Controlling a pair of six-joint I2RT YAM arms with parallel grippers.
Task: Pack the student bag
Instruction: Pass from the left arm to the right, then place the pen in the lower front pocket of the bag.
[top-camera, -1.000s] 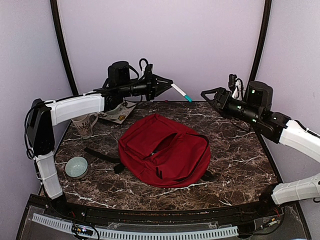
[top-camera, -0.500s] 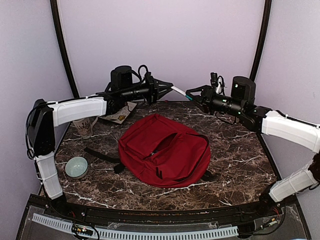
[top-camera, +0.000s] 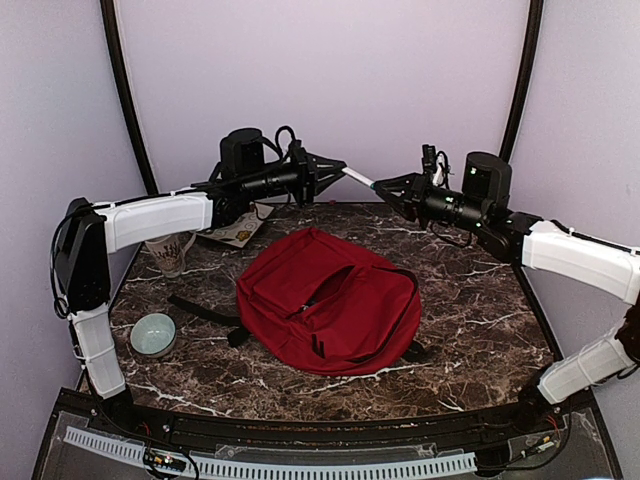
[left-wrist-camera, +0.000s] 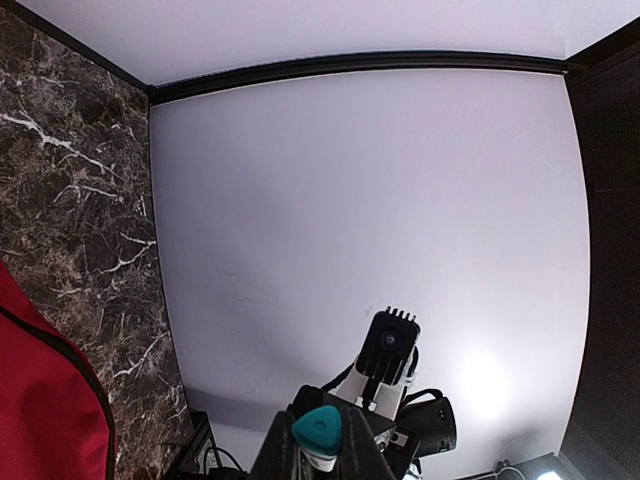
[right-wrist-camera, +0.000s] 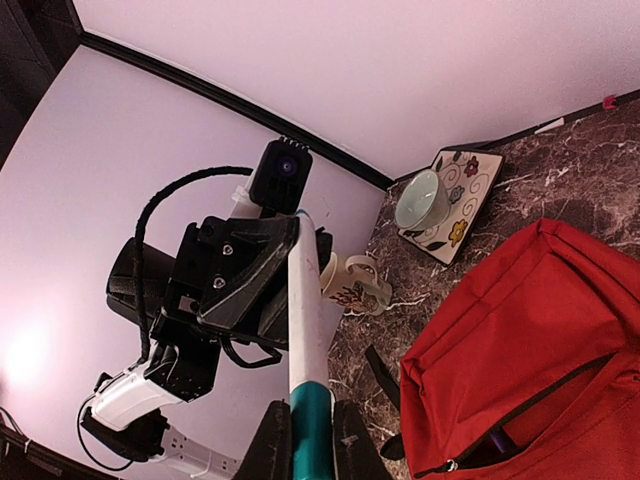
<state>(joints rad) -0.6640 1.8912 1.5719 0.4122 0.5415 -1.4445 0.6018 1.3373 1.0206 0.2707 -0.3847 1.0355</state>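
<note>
1. Nearest to me, the two arms rise from the near edge of the dark marble table (top-camera: 480, 300), the left arm on the left.
2. A small pale green bowl (top-camera: 153, 334) sits near the front left corner, well apart from everything else.
3. The red backpack (top-camera: 330, 305) lies flat in the middle of the table with nothing touching it. A dark zip gap runs across its upper face. One black strap (top-camera: 200, 310) trails from it to the left across the marble.
4. Behind the bowl, by the left edge, a patterned mug (top-camera: 168, 250) stands upright.
5. Just beyond the mug, near the back left, lies a flat square tile with swirl and flower designs (top-camera: 238, 230).
6. Above the far edge of the table, both arms reach toward each other and meet in the air over the space behind the backpack.
7. The left gripper (top-camera: 338, 167) is closed around the white shaft of a marker (top-camera: 358, 178), which points to the right.
8. The right gripper (right-wrist-camera: 310, 445) has its fingers pressed against both sides of the marker's teal end, so each gripper has one end and the marker bridges them.
9. From the left wrist I see the teal tip end-on between the fingers (left-wrist-camera: 355, 455).
10. A plain pale wall stands behind it all.
</note>
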